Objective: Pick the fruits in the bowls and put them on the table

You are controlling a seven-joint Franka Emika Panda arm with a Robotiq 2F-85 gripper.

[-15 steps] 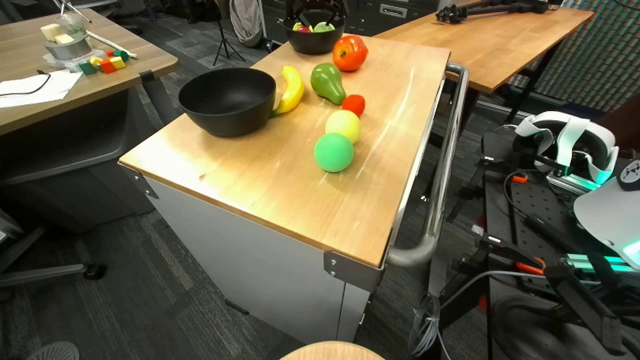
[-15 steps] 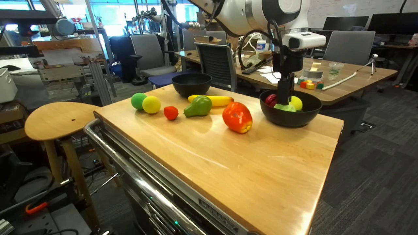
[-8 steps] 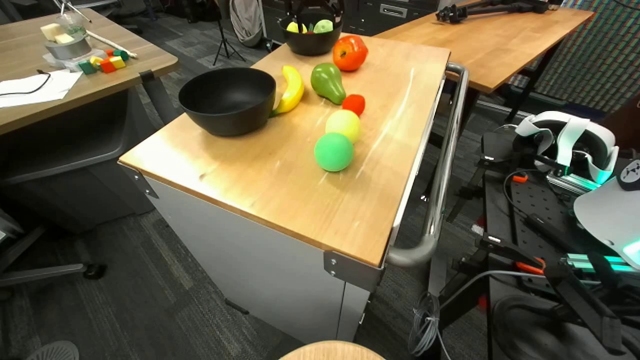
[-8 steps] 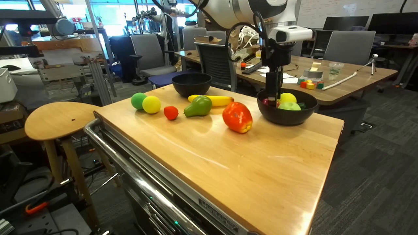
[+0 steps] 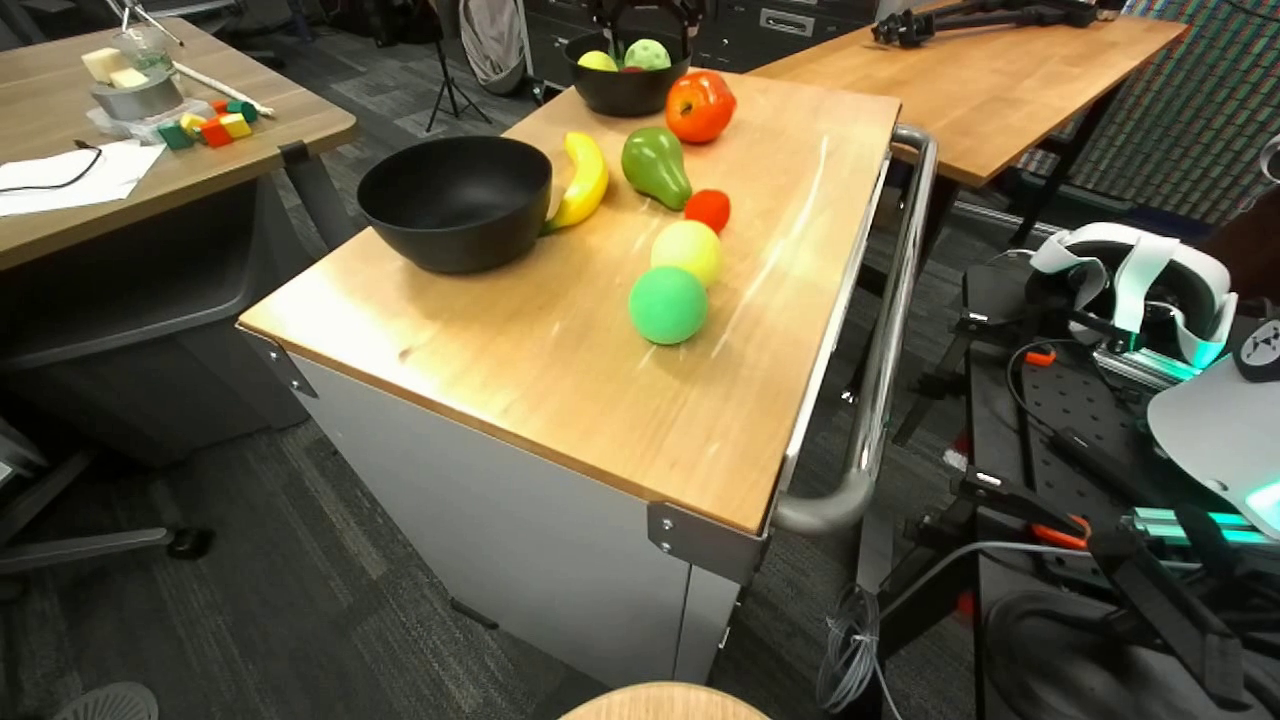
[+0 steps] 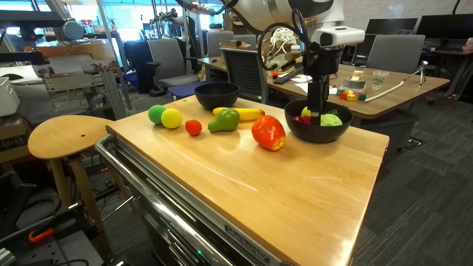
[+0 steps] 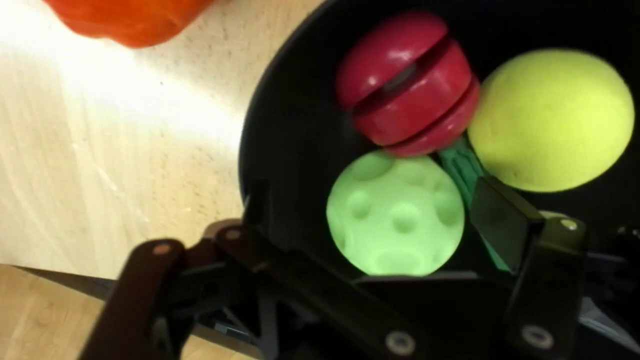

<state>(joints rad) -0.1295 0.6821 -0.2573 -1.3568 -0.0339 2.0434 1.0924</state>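
Table (image 6: 295, 207): light wood
Office carpet (image 6: 425, 199): grey
Gripper (image 7: 382, 212): spread apart
Pale-green fruit (image 7: 395, 235): in bowl (image 7: 285, 125), between fingertips (image 7: 500, 220) in wrist view

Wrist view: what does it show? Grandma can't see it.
An open gripper seems to straddle a pale green fruit in a black bowl, with a red fruit, a yellow fruit and something green. An orange fruit is partly visible on the table.

Observed, in an exterior view: bright windows (image 6: 129, 27) between ten and eleven o'clock, round wooden stool (image 6: 63, 135) at nine, grey chair (image 6: 395, 53) and faintly marked whiteboard (image 6: 377, 9) near two. Recorded, in an exterior view: dark drawer units (image 5: 790, 22) at one o'clock, wood-topped desk (image 5: 300, 118) at ten, grey carpet (image 5: 250, 560) with paler streaks at eight.
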